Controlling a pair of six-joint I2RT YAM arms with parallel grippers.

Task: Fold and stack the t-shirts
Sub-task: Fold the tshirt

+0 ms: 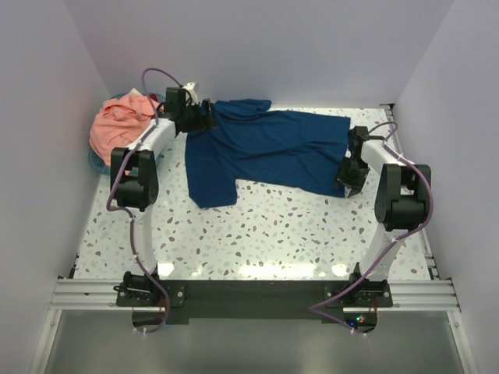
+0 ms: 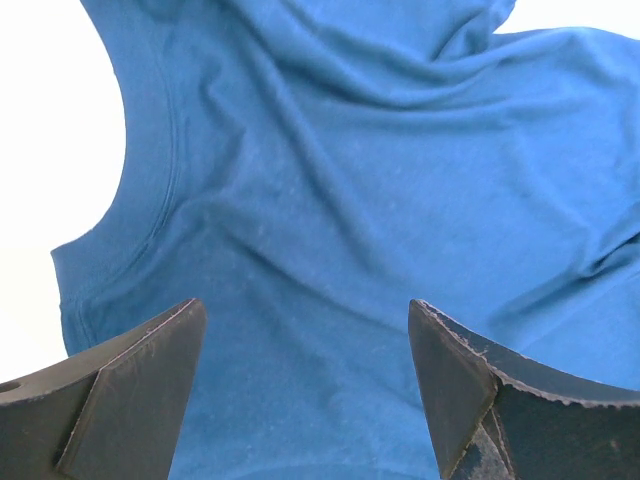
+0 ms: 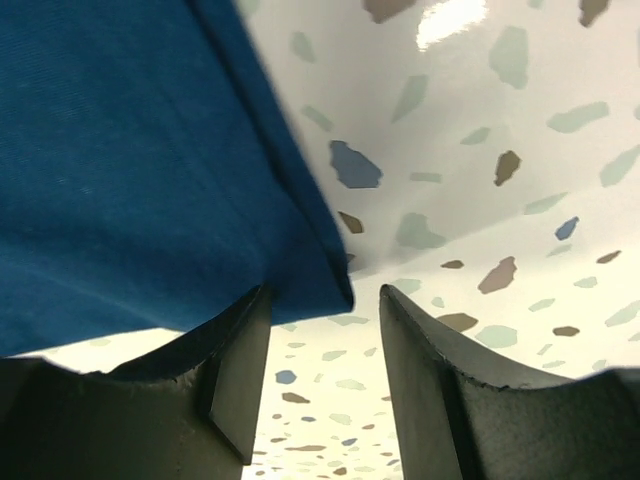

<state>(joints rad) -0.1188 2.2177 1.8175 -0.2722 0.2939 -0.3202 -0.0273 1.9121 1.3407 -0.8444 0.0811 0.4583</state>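
1. Navy t-shirt [image 1: 265,148] lies spread on the table [image 1: 273,226]. Its long axis runs left to right, with the shoulder end by the left arm and the hem end by the right.
2. Right gripper [image 3: 322,300] is right at the hem corner. That corner sits in the gap between its jaws, up against one finger. The jaws stand half-wide with the table showing through, so there's no pinch yet.
3. Left gripper [image 2: 305,305] hangs over the shoulder end, jaws wide with nothing in them, and the cloth lies straight ahead of its fingers.
4. My read: each arm has its own end, and the right is the nearer to a hold.
5. Salmon-pink t-shirt [image 1: 121,125] is heaped in the teal basket [image 1: 95,162] at far left, beyond the left arm.
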